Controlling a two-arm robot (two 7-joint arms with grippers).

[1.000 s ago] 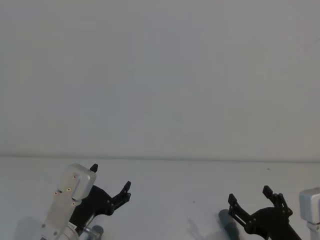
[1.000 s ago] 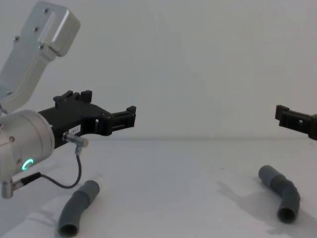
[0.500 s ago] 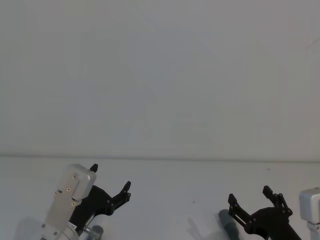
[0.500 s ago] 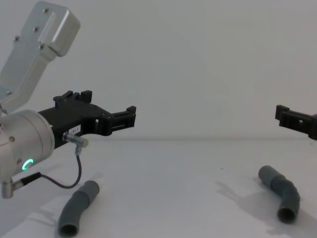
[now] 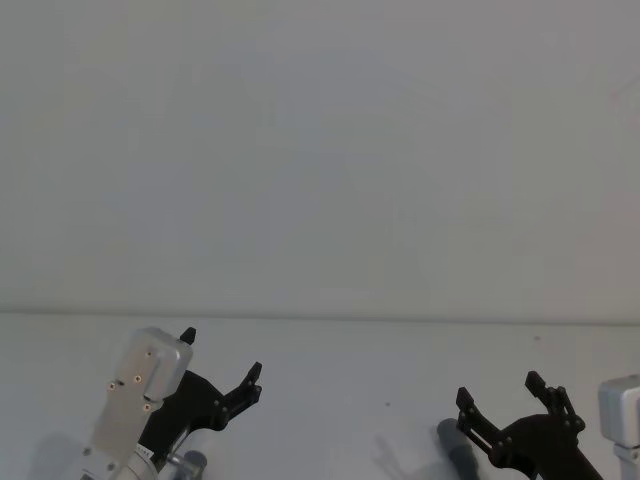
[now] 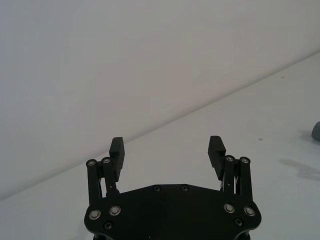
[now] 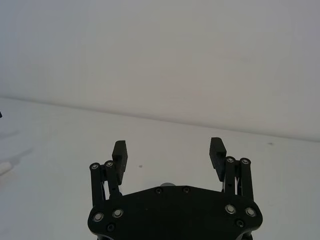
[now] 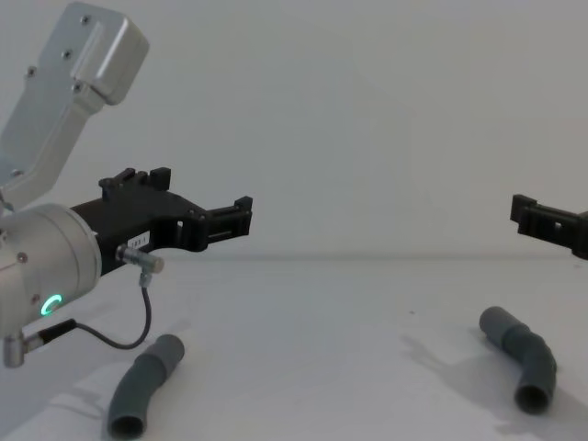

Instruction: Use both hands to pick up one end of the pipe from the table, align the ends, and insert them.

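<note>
A plain white table (image 8: 322,354) runs back to a pale, bare wall (image 8: 367,110), and two short dark grey bent pipe pieces lie flat on it, well apart from each other. The left pipe piece (image 8: 147,381) lies near the table's front left corner in the chest view, its open near end (image 8: 126,424) turned toward the camera. The right pipe piece (image 8: 524,356) lies toward the front right, bent in the middle, with its round open socket (image 8: 531,397) also facing the camera. Neither piece is touched by anything. The left gripper (image 8: 202,191) hangs in the air above and slightly behind the left pipe piece, pointing forward across the table, on a silver-grey arm with a green light ring and a thin black cable (image 8: 138,326) looping under the wrist. Its two black fingers are spread wide with nothing between them, which the left wrist view shows plainly as a broad empty gap in the left gripper (image 6: 167,145); a grey pipe end (image 6: 316,131) sits at the edge of that view, far off on the table. The right gripper (image 8: 531,217) comes in at the chest view's right edge, raised above the right pipe piece and not touching it. In the right wrist view the right gripper (image 7: 168,147) is likewise spread wide and holds nothing. From the head camera, the left gripper (image 5: 222,354) and the right gripper (image 5: 498,390) sit low in the view, each just above its own pipe piece: the left pipe piece (image 5: 193,461) and the right pipe piece (image 5: 455,450).
</note>
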